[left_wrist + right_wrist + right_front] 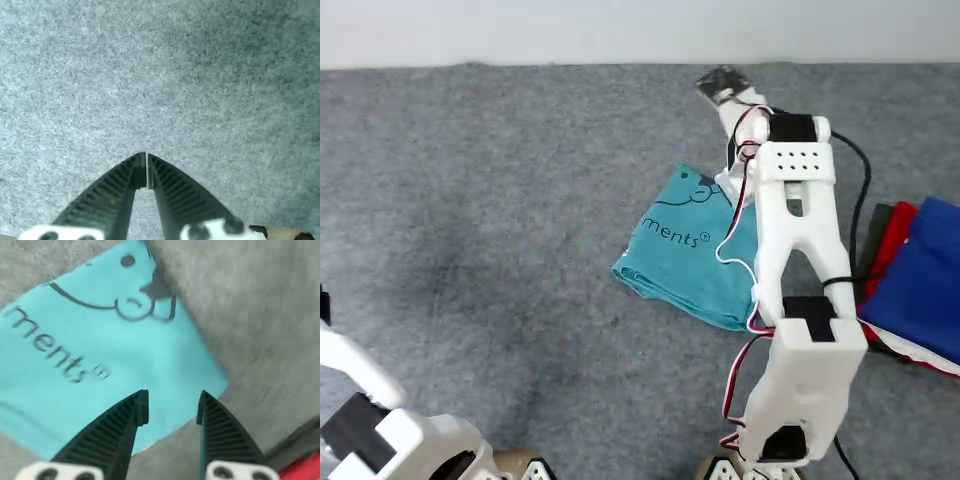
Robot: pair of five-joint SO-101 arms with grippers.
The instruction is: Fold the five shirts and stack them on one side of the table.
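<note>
The folded teal shirt [680,250] lies mid-surface [490,180], its long axis running roughly 10 to 4 o'clock, with stacked shirts [920,290] at its 3 o'clock, the right pincer [172,407] narrowly parted over its edge, and the left pincer [146,170] closed on nothing.

A white plastic jointed right arm [800,300] with black motor blocks rises from the lower right of the high view and stretches toward the upper middle of the frame. Thin red and white wires [736,212] loop along its left side. The right gripper [172,407], two black ribbed fingers on a white base, points downward with its fingertips clearly apart. The left arm [390,430], also white plastic with black motors, sits folded low in the lower left corner of the high view. The left gripper [147,170], the same black ribbed pair, points downward with its tips pressed together.
</note>
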